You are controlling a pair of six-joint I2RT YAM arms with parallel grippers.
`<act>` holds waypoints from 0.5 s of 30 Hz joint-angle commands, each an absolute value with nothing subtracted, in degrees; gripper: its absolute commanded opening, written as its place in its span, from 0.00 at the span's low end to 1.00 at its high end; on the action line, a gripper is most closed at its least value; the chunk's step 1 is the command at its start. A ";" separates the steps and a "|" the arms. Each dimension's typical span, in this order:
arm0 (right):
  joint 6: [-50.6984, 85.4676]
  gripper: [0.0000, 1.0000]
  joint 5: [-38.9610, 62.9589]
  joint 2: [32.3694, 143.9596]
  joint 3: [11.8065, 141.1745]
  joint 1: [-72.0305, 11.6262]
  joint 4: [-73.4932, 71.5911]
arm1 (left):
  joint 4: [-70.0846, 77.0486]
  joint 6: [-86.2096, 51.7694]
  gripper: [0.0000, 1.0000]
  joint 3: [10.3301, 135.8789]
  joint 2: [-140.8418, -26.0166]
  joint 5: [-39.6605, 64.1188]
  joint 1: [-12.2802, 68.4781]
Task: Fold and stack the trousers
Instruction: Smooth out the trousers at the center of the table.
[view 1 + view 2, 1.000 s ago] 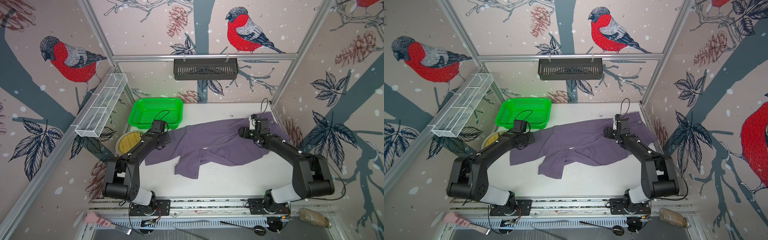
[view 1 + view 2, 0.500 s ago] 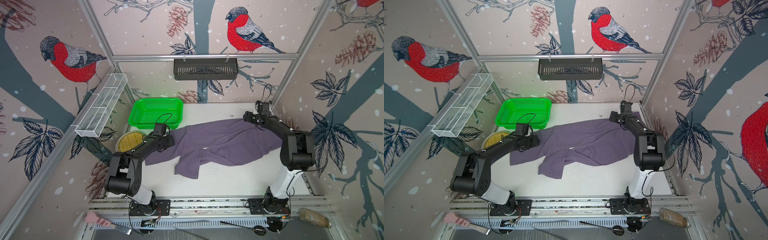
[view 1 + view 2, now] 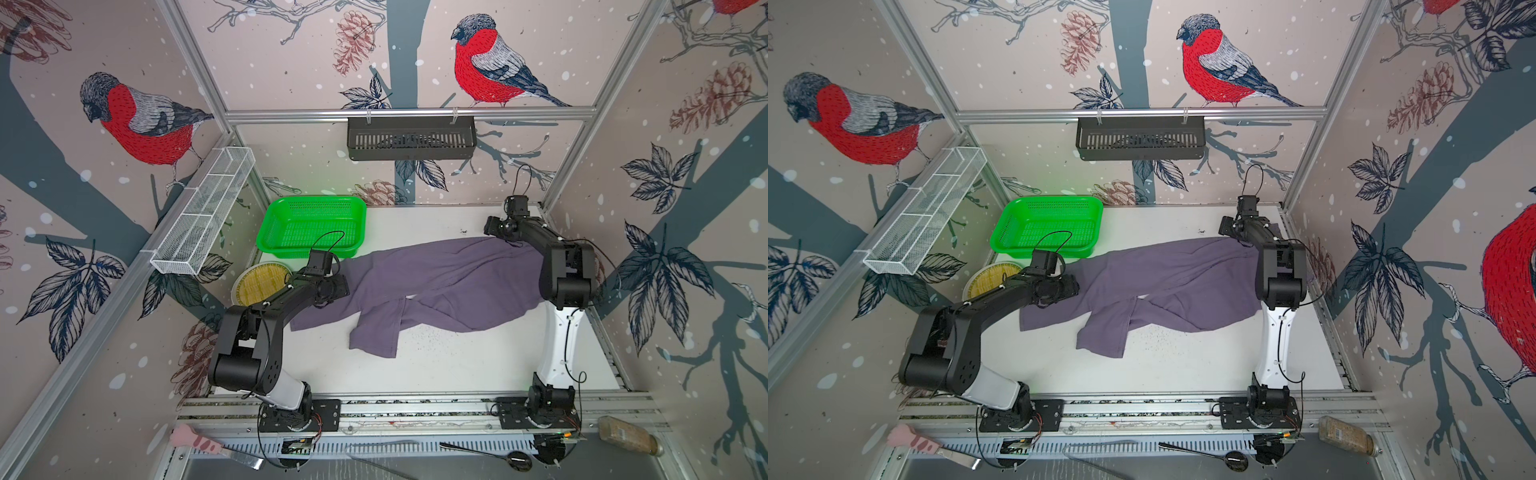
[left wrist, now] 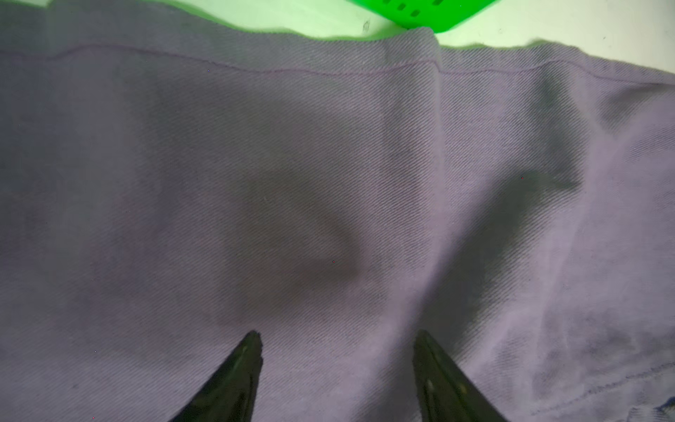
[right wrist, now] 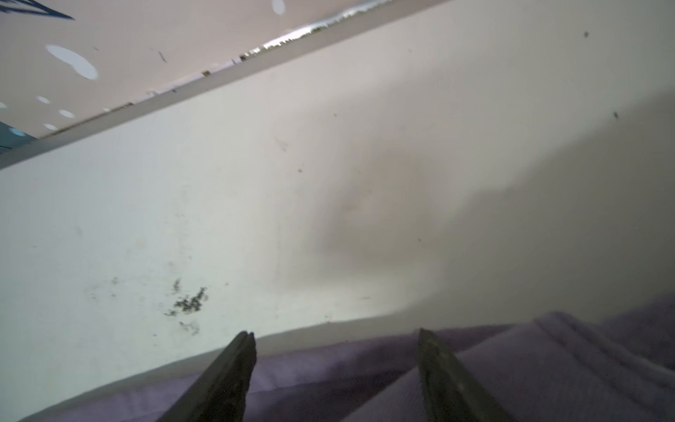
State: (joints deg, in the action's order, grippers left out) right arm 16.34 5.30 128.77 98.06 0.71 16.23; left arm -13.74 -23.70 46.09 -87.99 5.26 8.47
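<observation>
Between bird-printed walls (image 3: 291, 62), on a white tabletop (image 3: 436, 374), we find the dusty purple-grey cotton trousers (image 3: 449, 282) spread out unfolded. Their long axis runs side to side across the table, from just beside the green perforated plastic basket (image 3: 305, 250) on the left to the far right corner. One leg bends off the main line and trails toward the front edge. The two arms bracket that axis, one at each end. The left gripper (image 4: 338, 331) hovers low over the left end of the cloth, jaws apart with nothing between them. In its wrist view the fabric fills the frame, and a stitched hem lies ahead of the fingertips with a corner of the basket just beyond. The right gripper (image 5: 335, 331) sits at the opposite end, jaws likewise apart and empty, its fingertips over the far edge of the fabric where purple gives way to bare table. Whether either one touches the cloth, we cannot tell. We judge that folding has not begun and that the coming move hinges on this layout. The left arm is nearer the hem by the basket and the right is nearer the end by the corner, while the stray leg in front lies well apart from both.
</observation>
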 commanded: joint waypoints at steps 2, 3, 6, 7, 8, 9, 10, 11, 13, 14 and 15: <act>16.36 0.73 2.22 124.64 90.62 1.69 16.54 | -15.35 -23.37 0.67 46.52 -88.45 5.88 8.44; 16.47 0.73 1.98 123.82 88.95 1.88 16.30 | -15.53 -23.43 0.67 46.73 -88.66 6.04 8.44; 17.01 0.73 1.72 121.96 83.81 2.62 15.03 | -14.89 -23.62 0.67 46.76 -89.11 7.05 8.50; 17.25 0.73 1.76 121.72 82.81 2.76 14.95 | -14.91 -23.58 0.67 46.88 -89.30 7.16 8.48; 17.47 0.73 1.78 121.56 82.03 2.81 14.81 | -14.92 -23.51 0.67 47.15 -89.60 7.15 8.53; 17.50 0.73 1.91 121.29 81.44 2.83 14.48 | -14.88 -23.47 0.67 47.21 -89.97 7.21 8.48; 17.60 0.73 2.30 121.27 81.30 2.81 14.12 | -14.94 -23.39 0.67 47.42 -90.23 7.28 8.50; 17.75 0.74 2.94 121.27 81.50 2.85 13.86 | -14.85 -23.29 0.67 47.51 -90.41 7.55 8.53; 18.42 0.74 4.65 121.29 82.45 2.75 13.05 | -15.05 -23.07 0.67 47.82 -90.60 7.44 8.61; 18.84 0.74 5.04 121.44 83.21 2.73 12.86 | -15.33 -22.93 0.67 47.97 -90.50 7.12 8.61; 19.13 0.74 4.90 122.05 84.78 2.72 13.36 | -15.53 -22.79 0.67 48.12 -90.40 6.84 8.61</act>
